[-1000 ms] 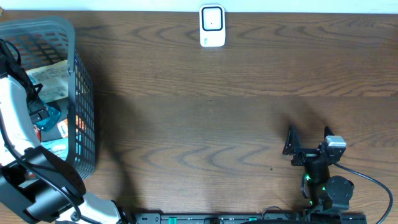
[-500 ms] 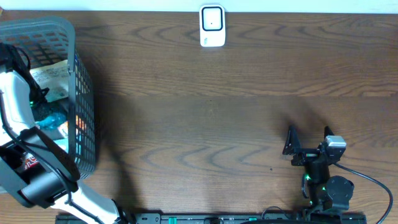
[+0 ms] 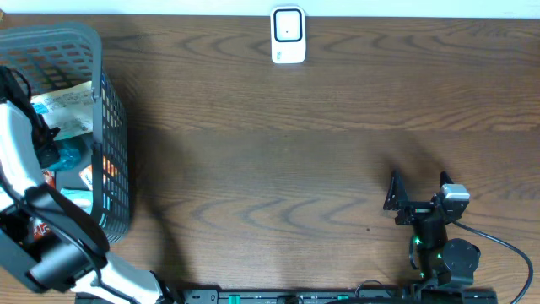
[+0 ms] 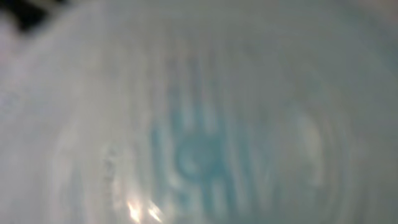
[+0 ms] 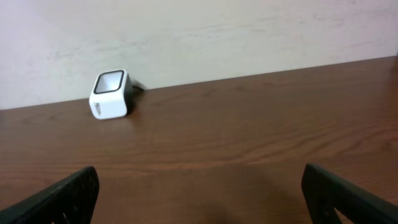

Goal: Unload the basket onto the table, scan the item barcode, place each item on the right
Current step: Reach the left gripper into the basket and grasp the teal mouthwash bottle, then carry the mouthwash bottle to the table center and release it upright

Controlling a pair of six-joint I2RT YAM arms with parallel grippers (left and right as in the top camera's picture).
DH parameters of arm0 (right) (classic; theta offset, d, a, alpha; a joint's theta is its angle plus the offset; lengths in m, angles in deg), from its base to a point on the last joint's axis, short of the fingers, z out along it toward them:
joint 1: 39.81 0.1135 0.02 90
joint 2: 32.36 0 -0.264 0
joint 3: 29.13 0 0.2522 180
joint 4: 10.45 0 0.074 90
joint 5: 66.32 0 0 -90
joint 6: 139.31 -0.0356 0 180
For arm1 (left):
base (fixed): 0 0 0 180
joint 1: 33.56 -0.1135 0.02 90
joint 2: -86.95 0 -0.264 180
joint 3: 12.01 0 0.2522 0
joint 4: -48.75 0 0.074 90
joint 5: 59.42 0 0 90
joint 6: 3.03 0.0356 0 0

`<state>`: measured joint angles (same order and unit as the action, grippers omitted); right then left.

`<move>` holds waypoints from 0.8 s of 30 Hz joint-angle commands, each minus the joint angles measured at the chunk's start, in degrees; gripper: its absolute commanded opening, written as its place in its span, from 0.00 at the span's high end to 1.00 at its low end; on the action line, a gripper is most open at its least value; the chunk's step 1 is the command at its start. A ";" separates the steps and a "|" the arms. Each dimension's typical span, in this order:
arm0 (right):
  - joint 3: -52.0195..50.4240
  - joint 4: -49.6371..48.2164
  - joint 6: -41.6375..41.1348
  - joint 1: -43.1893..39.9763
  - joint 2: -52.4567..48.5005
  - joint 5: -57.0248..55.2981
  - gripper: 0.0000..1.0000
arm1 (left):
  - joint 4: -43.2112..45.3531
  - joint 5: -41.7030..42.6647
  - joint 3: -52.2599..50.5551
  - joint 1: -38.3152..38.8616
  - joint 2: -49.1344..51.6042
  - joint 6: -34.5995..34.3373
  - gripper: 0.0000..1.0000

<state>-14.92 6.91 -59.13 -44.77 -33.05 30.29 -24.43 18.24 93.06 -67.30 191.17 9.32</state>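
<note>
The white barcode scanner (image 3: 288, 35) with a dark window stands at the table's far edge, also visible in the right wrist view (image 5: 111, 94). My left gripper (image 3: 48, 149) reaches down into the grey basket (image 3: 114, 160), right beside a teal and white item (image 3: 72, 154). The left wrist view is filled by a blurred pale item with blue print (image 4: 199, 143), pressed close to the camera; no fingers show there, and I cannot make out whether the jaws hold it. My right gripper (image 3: 419, 190) rests open and empty over the wood (image 5: 199, 186), far from the scanner.
The basket at the left edge holds several packaged goods, among them a pale printed pack (image 3: 64, 110) and an orange one (image 3: 86, 176). Its tall mesh walls surround the left gripper. Bare brown table (image 3: 278, 169) stretches between basket, scanner and right arm.
The left arm has shifted within the basket, its gripper sinking among the items. The right arm has not moved.
</note>
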 commanded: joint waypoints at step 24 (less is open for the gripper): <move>-0.13 0.11 0.46 0.35 0.26 -0.07 0.01 | 7.02 18.36 0.48 20.04 -42.36 8.24 0.77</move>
<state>-14.92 6.91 -59.13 -44.77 -33.05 30.29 -17.96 33.65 93.06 -53.22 148.42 14.09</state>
